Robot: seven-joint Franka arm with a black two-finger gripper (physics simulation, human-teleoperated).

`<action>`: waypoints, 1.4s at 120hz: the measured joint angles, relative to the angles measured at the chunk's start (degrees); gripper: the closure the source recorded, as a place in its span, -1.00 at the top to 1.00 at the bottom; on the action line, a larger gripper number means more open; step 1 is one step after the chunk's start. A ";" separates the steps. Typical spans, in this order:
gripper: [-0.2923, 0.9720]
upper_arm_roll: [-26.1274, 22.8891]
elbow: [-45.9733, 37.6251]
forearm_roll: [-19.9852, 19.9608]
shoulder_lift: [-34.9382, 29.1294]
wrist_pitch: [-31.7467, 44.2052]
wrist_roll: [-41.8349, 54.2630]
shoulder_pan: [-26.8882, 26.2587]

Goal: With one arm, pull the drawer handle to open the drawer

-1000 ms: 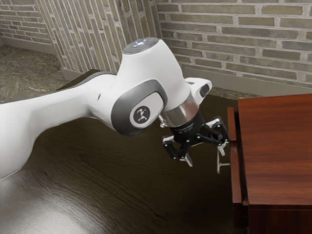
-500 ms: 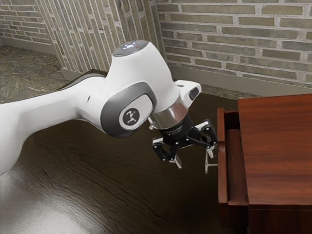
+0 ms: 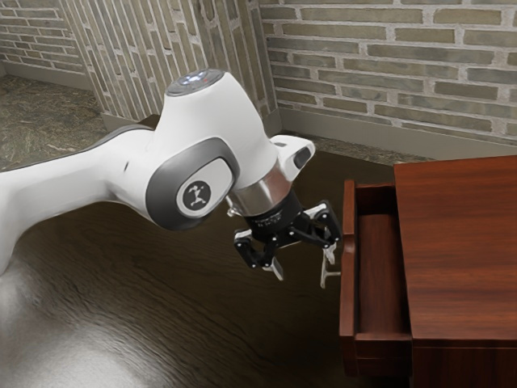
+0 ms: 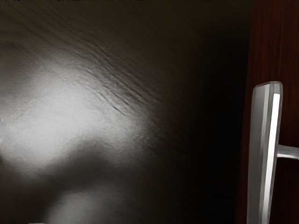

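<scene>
Drawer (image 3: 376,275) of the red-brown cabinet (image 3: 460,242) stands partly open, its front panel well clear of the cabinet face. Its slim bar handle (image 3: 326,273) stands off that panel on short stubs. The gripper (image 3: 303,263) is spread wide and clamps nothing; the finger nearer the drawer sits against the handle, seemingly hooked behind it. The bar looks rigid and smooth, so a hooked finger could slide along it: mid-length is the safest hold. The drawer likely runs straight, with modest, even resistance.
</scene>
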 joint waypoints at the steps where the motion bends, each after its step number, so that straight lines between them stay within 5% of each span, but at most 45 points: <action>1: 0.35 0.10 -0.08 0.01 -0.04 0.00 0.04 0.03; 168: 0.34 5.27 -8.41 0.04 -8.43 -0.90 6.91 3.34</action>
